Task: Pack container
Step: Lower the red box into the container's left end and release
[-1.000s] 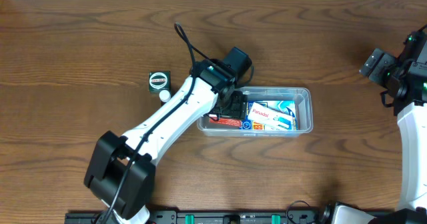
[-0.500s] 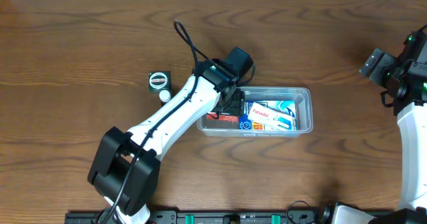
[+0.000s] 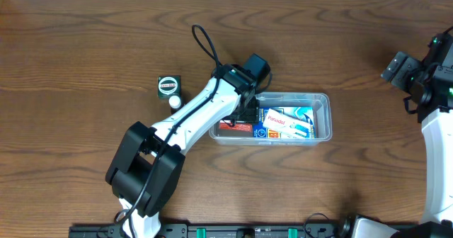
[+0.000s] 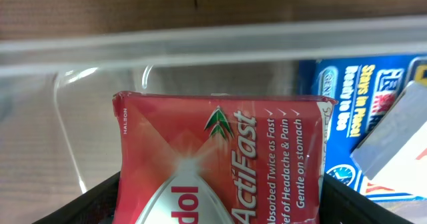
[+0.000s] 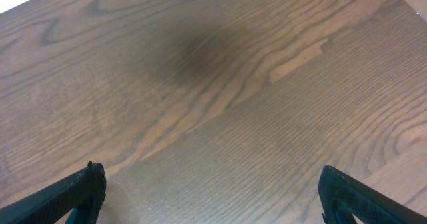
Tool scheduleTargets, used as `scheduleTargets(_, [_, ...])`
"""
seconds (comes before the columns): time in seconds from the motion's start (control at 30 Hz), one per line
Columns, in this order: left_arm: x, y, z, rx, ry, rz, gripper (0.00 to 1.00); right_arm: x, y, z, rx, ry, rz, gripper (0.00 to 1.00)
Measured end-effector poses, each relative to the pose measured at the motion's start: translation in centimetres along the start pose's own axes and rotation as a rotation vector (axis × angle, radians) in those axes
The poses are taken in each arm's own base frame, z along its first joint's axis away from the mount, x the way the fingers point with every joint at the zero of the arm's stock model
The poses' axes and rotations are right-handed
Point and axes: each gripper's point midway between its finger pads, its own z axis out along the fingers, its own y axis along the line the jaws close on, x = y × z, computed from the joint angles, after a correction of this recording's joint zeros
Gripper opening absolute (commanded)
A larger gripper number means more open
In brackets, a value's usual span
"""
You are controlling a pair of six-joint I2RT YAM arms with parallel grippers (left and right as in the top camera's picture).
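Note:
The clear plastic container (image 3: 322, 96) lies at the table's middle. It holds a white and blue Panadol box (image 3: 287, 122) and a red Panadol ActiFast box (image 3: 233, 127) at its left end. My left gripper (image 3: 245, 110) reaches down into that left end. In the left wrist view its black fingers (image 4: 100, 197) stand against both sides of the red box (image 4: 220, 157), shut on it, just inside the container's wall (image 4: 213, 47). A blue box (image 4: 360, 97) lies right beside it. My right gripper (image 3: 410, 75) is open and empty over bare wood (image 5: 213, 191) at the far right.
A small black box with a round white and green face (image 3: 168, 86) and a small white cap-like object (image 3: 175, 102) sit left of the container, beside my left arm. The arm's black cable (image 3: 205, 43) loops above it.
My left arm's lower part has swung to the right while its gripper stays in the container's left end with the red box. The right arm has not moved.

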Motion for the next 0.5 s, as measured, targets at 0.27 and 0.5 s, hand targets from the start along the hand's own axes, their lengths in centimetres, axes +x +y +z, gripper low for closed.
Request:
scheduleTargets(0.27, [-0.16, 0.05, 0.0, -0.004, -0.008, -0.003, 0.88, 0.0, 0.01, 0.0, 0.0, 0.0, 0.0, 0.99])
scheduleTargets(0.5, [-0.18, 0.05, 0.0, -0.004, -0.009, -0.004, 0.92, 0.0, 0.0, 0.0, 0.0, 0.0, 0.0, 0.99])
